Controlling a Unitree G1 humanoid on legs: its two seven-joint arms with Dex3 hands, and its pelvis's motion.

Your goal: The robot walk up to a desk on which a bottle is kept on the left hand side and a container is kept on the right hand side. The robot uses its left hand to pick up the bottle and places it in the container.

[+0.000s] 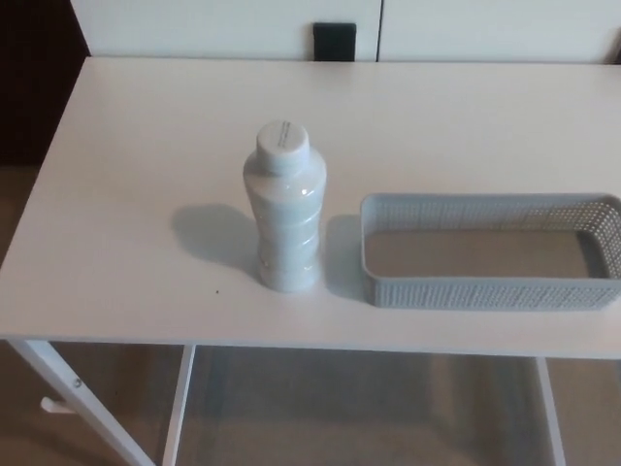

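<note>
We see the basket cut off at the right edge, as is the surface; its legs run off the bottom, and the cap's marking is too blurred to read.

Table: white top, white legs
Floor: beige carpet
Wall: white panels, with a black socket
</note>
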